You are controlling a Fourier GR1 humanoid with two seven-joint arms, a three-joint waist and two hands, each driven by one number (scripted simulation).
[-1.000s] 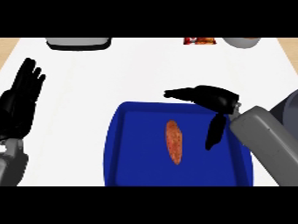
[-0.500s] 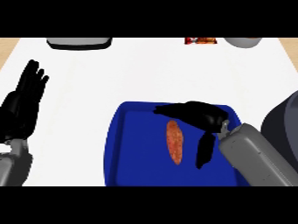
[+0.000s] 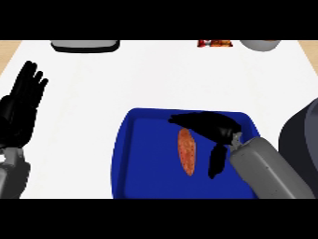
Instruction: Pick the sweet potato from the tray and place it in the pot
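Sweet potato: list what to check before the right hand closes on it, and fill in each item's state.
1. Sweet potato lies uncovered on the blue tray: ok.
2. Right hand is open, above the potato's far end: ok.
3. Hand low enough to touch the potato: cannot tell.
4. Left hand rests open at the left, apart from the tray: ok.
5. Pot located: cannot tell; a grey object and a second grey object are cut off at the far edge.
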